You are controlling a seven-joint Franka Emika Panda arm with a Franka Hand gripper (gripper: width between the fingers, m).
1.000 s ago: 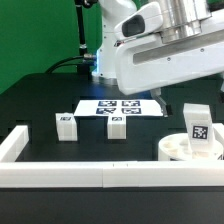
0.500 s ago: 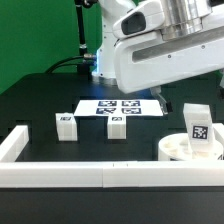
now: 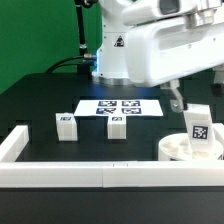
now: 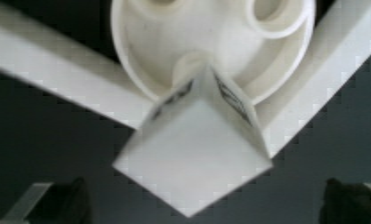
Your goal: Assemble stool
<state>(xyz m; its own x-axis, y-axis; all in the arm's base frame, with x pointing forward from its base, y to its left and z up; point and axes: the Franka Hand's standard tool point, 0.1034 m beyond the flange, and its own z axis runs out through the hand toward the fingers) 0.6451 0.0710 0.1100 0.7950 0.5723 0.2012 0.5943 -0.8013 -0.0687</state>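
Observation:
The round white seat (image 3: 172, 149) lies at the exterior view's right, against the corner of the rails. One white leg (image 3: 199, 125) stands upright in it, its tag facing the camera. Two more legs (image 3: 67, 124) (image 3: 116, 126) stand on the black table near the middle. My gripper (image 3: 180, 100) hangs just above the standing leg. In the wrist view the seat (image 4: 182, 45) and the leg (image 4: 200, 140) lie straight below, and the leg's top sits between my dark fingers (image 4: 57, 205) without touching them. The gripper (image 4: 203, 206) is open and holds nothing.
The marker board (image 3: 120, 107) lies flat behind the two loose legs. White border rails run along the front (image 3: 90, 172) and the left side (image 3: 20, 143). The rails' corner (image 4: 57, 70) shows under the seat in the wrist view. The arm's white body fills the upper right.
The arm has moved toward the exterior view's right, bringing the gripper over the leg standing in the seat. The jaws have stayed open. No parts have moved.

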